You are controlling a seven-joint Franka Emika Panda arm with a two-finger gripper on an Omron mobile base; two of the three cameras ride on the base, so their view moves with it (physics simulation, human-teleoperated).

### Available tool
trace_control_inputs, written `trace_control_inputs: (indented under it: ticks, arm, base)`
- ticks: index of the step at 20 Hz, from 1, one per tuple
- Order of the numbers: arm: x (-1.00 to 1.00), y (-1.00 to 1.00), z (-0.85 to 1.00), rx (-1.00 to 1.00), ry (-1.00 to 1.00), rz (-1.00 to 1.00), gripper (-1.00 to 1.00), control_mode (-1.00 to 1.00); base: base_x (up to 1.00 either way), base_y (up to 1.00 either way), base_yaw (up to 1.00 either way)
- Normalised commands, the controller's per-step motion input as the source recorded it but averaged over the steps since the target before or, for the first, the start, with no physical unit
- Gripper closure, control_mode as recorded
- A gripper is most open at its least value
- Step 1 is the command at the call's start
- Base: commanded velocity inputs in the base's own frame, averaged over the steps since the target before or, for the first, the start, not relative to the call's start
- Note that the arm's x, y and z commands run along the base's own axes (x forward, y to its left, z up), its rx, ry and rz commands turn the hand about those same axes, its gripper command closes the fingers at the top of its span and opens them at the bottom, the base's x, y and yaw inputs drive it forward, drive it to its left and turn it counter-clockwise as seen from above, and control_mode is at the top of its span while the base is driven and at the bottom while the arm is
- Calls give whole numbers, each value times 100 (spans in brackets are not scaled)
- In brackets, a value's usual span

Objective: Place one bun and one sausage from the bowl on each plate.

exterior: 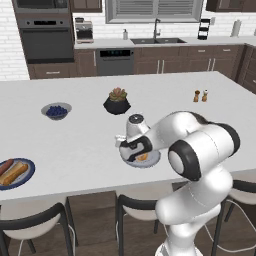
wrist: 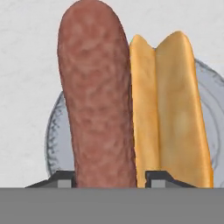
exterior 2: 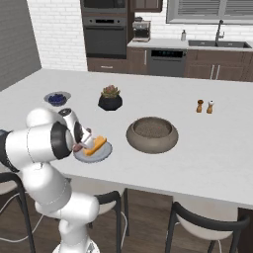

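Sausage (wrist: 98, 96) sits pinched in my tool (wrist: 109, 178) over the grey plate (wrist: 52, 140), bun (wrist: 173, 109) at its 3 o'clock; blue-rimmed plate (exterior: 26, 181) already filled, release remains.

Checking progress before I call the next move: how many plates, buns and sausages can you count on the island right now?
Plates: 2, blue-rimmed plate, grey plate
Buns: 2, first bun, second bun
Sausages: 2, first sausage, second sausage
Total: 6
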Motion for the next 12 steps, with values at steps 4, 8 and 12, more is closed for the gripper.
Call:
trace_control_inputs:
  ticks: [4, 8, 12]
  arm:
    - [-16, 0, 1, 0, -2, 0, -100, -100]
    - [-21, 8, 26, 0, -5, -2, -100, -100]
    - [-26, 4, 60, 0, -3, -4, -100, -100]
  base:
    - [0, 0, 0]
    - [0, 0, 0]
    - [0, 0, 0]
